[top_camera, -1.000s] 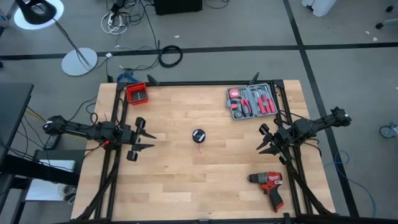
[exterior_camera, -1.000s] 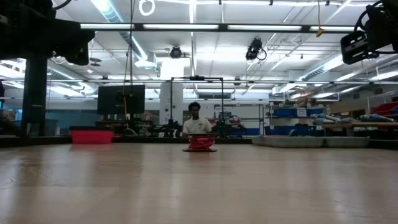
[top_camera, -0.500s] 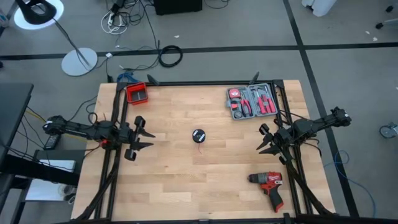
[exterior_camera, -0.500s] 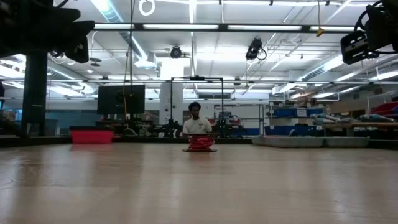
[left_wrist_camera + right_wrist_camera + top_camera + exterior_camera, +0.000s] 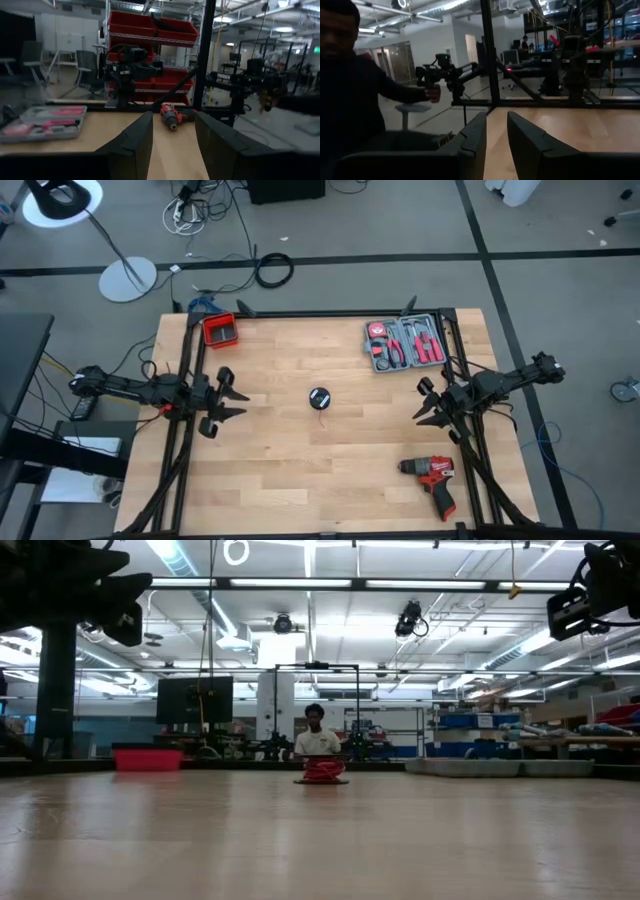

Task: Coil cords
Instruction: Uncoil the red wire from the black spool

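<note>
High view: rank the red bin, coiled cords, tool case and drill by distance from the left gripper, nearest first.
From the left gripper, at the table's left side:
1. Red bin, back left corner.
2. Coiled cords, table centre; close to the bin's distance, slightly farther.
3. Tool case, back right.
4. Drill, front right.

I see the cords (image 5: pixel 319 397) lying as one small, tight coil near the middle of the counter (image 5: pixel 300 470), well apart from both arms. From above the bundle looks dark with a thin red tail trailing off; at counter level it reads as a low red heap (image 5: pixel 322 771).
</note>
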